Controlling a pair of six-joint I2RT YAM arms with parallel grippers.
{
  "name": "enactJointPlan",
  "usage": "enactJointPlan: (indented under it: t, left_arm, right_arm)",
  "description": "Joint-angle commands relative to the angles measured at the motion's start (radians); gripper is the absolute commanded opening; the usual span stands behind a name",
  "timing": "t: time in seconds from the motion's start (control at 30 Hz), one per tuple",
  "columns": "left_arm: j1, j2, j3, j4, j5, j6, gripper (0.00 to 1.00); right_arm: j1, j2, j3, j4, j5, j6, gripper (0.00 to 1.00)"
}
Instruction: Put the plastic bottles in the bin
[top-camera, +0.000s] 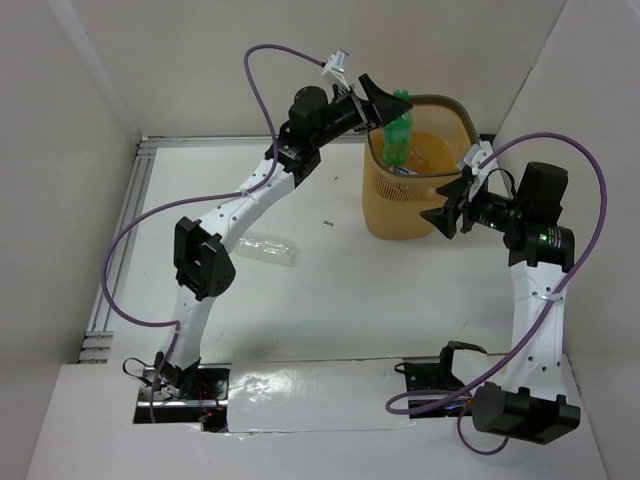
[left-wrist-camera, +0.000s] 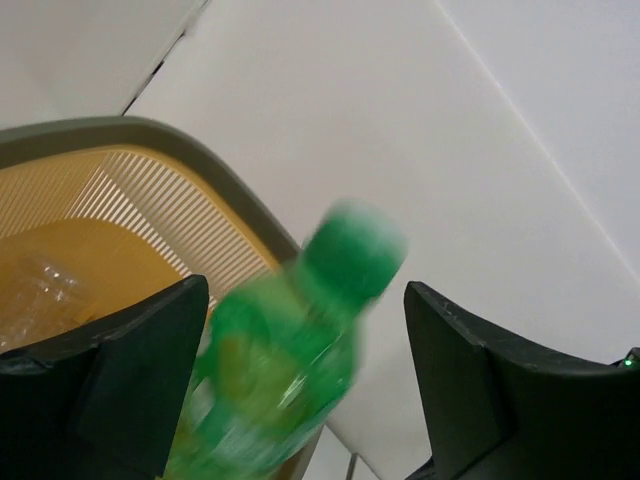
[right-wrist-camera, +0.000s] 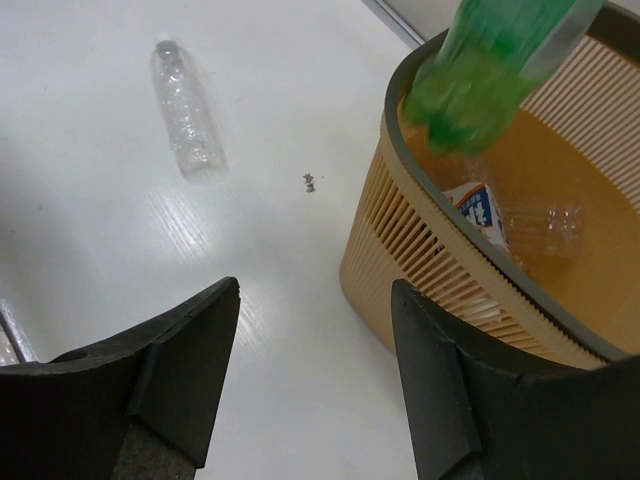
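Note:
The green bottle (top-camera: 398, 130) hangs blurred, neck up, over the back left rim of the yellow-orange bin (top-camera: 385, 215). My left gripper (top-camera: 385, 100) is open just above it. In the left wrist view the bottle (left-wrist-camera: 290, 370) sits between the spread fingers, with a wide gap to the right finger (left-wrist-camera: 470, 380), over the bin's rim (left-wrist-camera: 150, 135). My right gripper (top-camera: 447, 205) is open and empty by the bin's front right side. The right wrist view shows the green bottle (right-wrist-camera: 490, 60), the bin (right-wrist-camera: 430, 270) holding a blue-white labelled bottle (right-wrist-camera: 480, 205) and a clear one (right-wrist-camera: 545, 225). A clear bottle (top-camera: 270, 248) lies on the table.
White walls close in on the left, back and right. An aluminium rail (top-camera: 125, 230) runs along the table's left edge. A small dark speck (top-camera: 328, 223) lies left of the bin. The lone clear bottle also shows in the right wrist view (right-wrist-camera: 185, 120).

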Motion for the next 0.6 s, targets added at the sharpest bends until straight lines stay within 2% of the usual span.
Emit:
enactJointPlan:
  t: [0.0,0.07,0.2,0.37,0.47,0.5,0.53,0.57]
  left_arm:
    - [-0.006,0.023,0.097,0.007,-0.021,0.055,0.92]
    - [-0.006,0.023,0.117,-0.016,-0.021,0.064,1.0]
    - [-0.006,0.023,0.129,-0.039,-0.021,0.074,1.0]
    - [-0.006,-0.093,0.09,-0.103,-0.03,0.174,1.0]
    - [0.015,-0.271,-0.037,-0.204,-0.04,0.284,1.0]
    - [0.015,-0.334,-0.167,-0.229,-0.075,0.344,1.0]
    - [0.026,-0.471,-0.246,-0.25,-0.103,0.37,1.0]
    - [0.026,-0.544,-0.324,-0.27,-0.134,0.395,1.0]
  right_arm:
    - [0.016,0.005,-0.007,-0.027,-0.035,0.002,0.69]
    - [0.043,0.018,-0.007,-0.027,-0.035,-0.008,0.71]
    - [0.1,0.053,0.027,-0.046,-0.035,-0.04,0.73]
    - [0.194,0.097,0.038,-0.046,-0.009,-0.062,0.74]
    - [0.299,0.145,0.058,-0.044,0.037,-0.102,0.74]
    - [0.362,0.16,0.058,-0.044,0.057,-0.125,0.74]
    - [0.396,0.174,0.067,-0.044,0.104,-0.137,0.74]
    - [0.431,0.197,0.067,-0.044,0.132,-0.148,0.74]
